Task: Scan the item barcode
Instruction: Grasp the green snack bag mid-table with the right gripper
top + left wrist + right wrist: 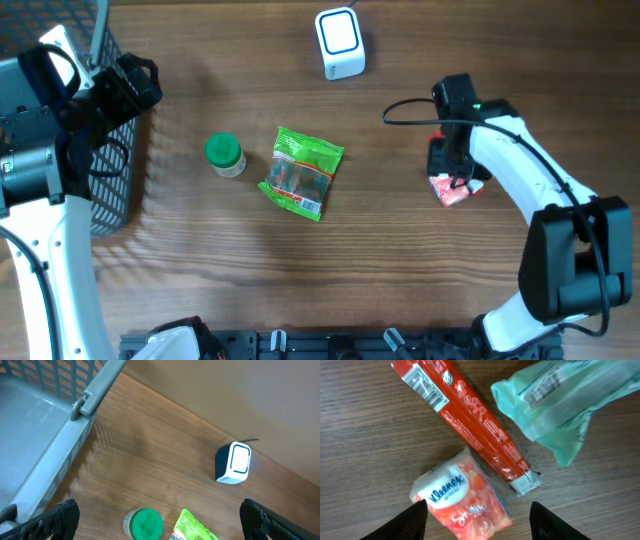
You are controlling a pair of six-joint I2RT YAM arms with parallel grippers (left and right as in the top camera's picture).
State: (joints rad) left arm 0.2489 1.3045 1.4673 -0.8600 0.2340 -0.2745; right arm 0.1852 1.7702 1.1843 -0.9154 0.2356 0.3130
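Note:
A white and blue scanner [340, 43] [233, 462] stands at the table's far edge. A green-lidded jar [224, 154] [144, 524] and a green snack packet [302, 172] [192, 529] lie mid-table. My right gripper [452, 165] [477, 525] is open just above an orange Kleenex pack [453, 190] [462, 500], which lies on the table between the fingers. Beside the pack, the right wrist view shows a long red packet [462, 415] with a barcode and a teal bag [570, 400]. My left gripper [130, 85] [162, 527] hangs open and empty by the basket.
A grey plastic basket [110, 140] [45, 425] stands at the left edge, under my left arm. A black cable [405, 110] loops off the right arm.

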